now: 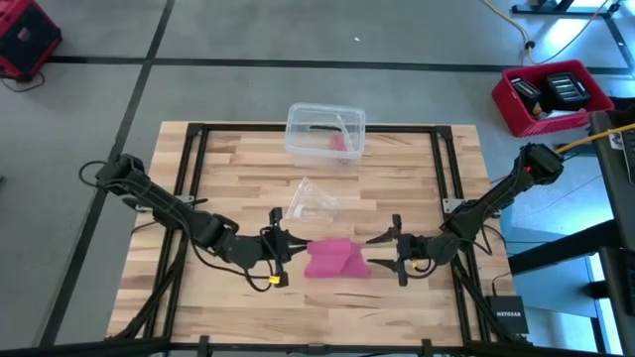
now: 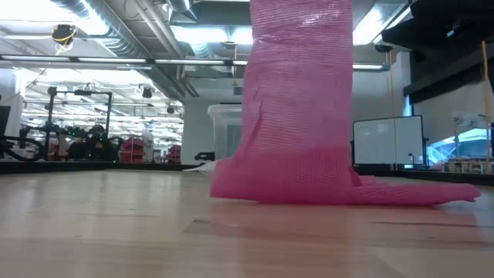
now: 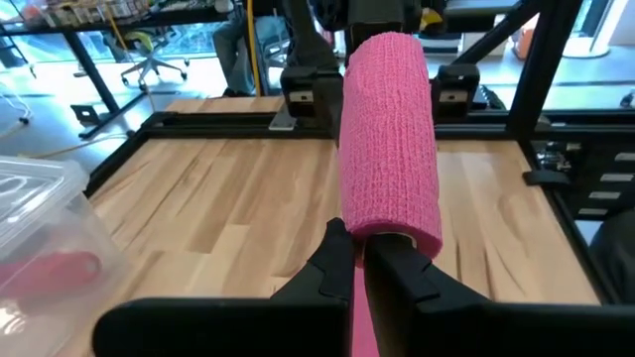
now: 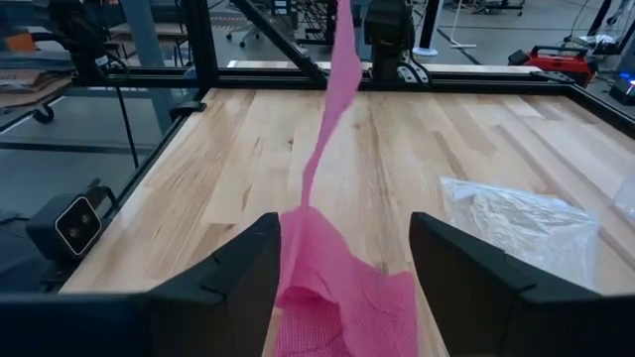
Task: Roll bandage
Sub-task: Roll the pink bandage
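The pink bandage [image 1: 337, 260] lies partly unrolled on the wooden table between my two grippers. My left gripper [image 1: 296, 250] is above the table on the bandage's left side and is shut on one end of it [image 3: 359, 260]. From there the band runs down to the table [image 2: 297, 93], where its rumpled rest [image 4: 337, 288] lies flat. My right gripper [image 1: 382, 252] is open on the bandage's right side, and its fingers [image 4: 344, 226] are up in the air, clear of that lying part. My left gripper pinches the band's end [image 3: 382, 226] between its two shut fingers. A narrow edge of pink also shows between them further back [image 3: 359, 307]. The fingers come from the table's left, slanting slightly down. The band hangs nearly straight down from the hold, its lower part on the table [image 2: 347, 193].
A clear plastic box [image 1: 325, 132] with something pink inside stands at the table's far edge. A crumpled clear wrapper [image 1: 313, 201] lies just beyond the bandage. A black frame [image 1: 189, 178] runs along the table's sides. A red crate [image 1: 551, 96] sits on the floor at the far right.
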